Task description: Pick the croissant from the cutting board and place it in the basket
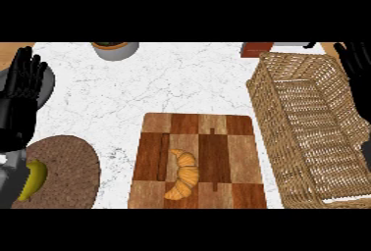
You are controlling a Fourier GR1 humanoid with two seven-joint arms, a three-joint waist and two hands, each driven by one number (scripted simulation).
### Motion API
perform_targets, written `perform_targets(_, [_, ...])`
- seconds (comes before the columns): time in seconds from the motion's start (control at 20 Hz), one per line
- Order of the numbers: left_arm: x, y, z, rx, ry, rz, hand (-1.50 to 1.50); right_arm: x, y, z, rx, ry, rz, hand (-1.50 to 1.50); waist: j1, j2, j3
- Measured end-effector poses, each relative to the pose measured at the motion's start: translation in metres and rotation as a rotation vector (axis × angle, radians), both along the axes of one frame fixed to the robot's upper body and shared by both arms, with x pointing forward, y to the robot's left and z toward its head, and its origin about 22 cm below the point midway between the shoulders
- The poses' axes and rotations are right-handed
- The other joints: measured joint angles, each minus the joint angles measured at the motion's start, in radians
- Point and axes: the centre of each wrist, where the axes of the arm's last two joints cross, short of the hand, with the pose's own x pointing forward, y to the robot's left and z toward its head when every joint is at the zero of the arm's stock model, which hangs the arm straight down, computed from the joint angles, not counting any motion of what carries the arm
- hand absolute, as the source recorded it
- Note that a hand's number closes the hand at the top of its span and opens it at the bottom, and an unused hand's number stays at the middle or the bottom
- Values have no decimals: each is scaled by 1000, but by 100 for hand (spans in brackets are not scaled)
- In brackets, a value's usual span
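A: Where is the croissant (184, 175) lying?

B: On the cutting board (197, 128), in the lower middle part of it, its curved back toward the basket (308, 127). Nothing touches it. The basket stands just beside the board's right edge, long and open-topped.

A: How do you think it handles?

B: Light, I'd judge, and soft with a flaky crust, so it may crush or crumble if pinched at the thin tips. I would take it across the thick middle of the arc, fingers on one side and thumb on the other.

A: And the hands?

B: The left hand (20, 83) rests at the view's left edge, fingers straight and apart, holding nothing. The right hand (357, 56) shows at the upper right behind the basket; its fingers look straight too, and it is empty.

A: The surface?

B: A white marble table (167, 83). The board is chequered wood with a flat top, so fingertips must slide under the pastry's edge. A round woven mat (69, 166) with a banana (33, 180) lies at the lower left, and a pot (115, 49) sits at the far edge, both well apart from the path.
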Motion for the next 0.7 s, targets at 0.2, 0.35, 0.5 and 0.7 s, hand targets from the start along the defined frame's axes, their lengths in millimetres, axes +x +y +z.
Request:
perform_targets(0.2, [-5,-5,-8,22,56,-61,0,-12,36,-17,-43,10,72,150,2,23,18])
perform_targets(0.35, [-5,-18,-19,53,137,-148,0,-21,82,-34,-118,-19,205,150,13,34,24])
perform_targets(0.5, [-6,-30,-29,63,203,-216,0,-42,144,-57,-124,-91,370,-150,22,39,26])
perform_targets(0.7, [-12,-39,-40,68,254,-259,0,-73,213,-86,-221,-141,373,-150,24,27,10])
